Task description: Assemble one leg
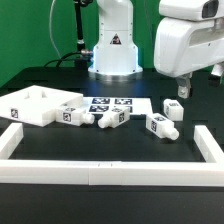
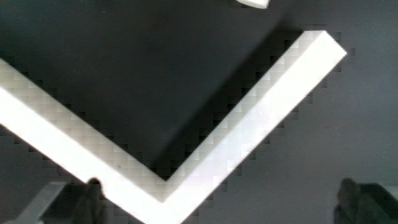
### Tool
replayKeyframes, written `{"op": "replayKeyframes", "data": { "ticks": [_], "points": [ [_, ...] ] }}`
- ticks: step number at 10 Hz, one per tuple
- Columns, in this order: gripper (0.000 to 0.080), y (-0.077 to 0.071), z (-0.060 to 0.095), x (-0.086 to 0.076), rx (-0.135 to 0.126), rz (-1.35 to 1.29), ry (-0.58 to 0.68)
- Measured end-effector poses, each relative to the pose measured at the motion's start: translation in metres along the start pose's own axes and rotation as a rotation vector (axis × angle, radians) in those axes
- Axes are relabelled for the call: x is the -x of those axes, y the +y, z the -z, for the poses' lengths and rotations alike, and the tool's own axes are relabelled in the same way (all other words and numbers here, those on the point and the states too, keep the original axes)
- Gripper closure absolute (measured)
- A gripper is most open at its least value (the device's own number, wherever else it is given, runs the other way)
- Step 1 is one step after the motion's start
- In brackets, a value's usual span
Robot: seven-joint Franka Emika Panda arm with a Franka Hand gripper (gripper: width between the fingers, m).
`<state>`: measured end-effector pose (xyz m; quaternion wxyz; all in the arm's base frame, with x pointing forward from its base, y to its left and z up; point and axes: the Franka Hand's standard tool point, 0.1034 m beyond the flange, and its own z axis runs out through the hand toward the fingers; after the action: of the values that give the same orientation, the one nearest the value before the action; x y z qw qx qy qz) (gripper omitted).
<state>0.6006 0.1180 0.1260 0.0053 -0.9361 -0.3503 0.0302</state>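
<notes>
Several stubby white legs with square tags lie on the black table: one (image 1: 88,118) and another (image 1: 111,120) near the middle, a third (image 1: 160,126) towards the exterior view's right, and one (image 1: 172,108) behind it. My gripper (image 1: 184,88) hangs well to the right of that last leg, not touching it. In the wrist view my gripper (image 2: 222,205) is open and empty; its two dark fingertips (image 2: 79,200) stand wide apart over a white rail corner (image 2: 169,160). A white scrap (image 2: 258,3) at the picture's edge cannot be identified.
A large flat white panel (image 1: 40,105) lies at the exterior view's left. The marker board (image 1: 112,103) lies behind the legs. White border rails (image 1: 110,173) frame the work area at front and both sides. The robot base (image 1: 112,50) stands at the back.
</notes>
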Motion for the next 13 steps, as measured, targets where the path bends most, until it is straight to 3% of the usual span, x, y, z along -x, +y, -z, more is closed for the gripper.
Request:
{"op": "replayKeyframes", "data": {
  "ticks": [6, 8, 10, 13],
  "points": [
    [0.0150, 0.002, -0.002, 0.001, 0.000, 0.001, 0.008],
    [0.0150, 0.007, -0.023, 0.020, 0.004, -0.015, 0.025],
    [0.0150, 0.004, -0.045, 0.038, 0.007, -0.026, 0.043],
    [0.0150, 0.004, -0.047, 0.040, 0.007, -0.027, 0.044]
  ]
}}
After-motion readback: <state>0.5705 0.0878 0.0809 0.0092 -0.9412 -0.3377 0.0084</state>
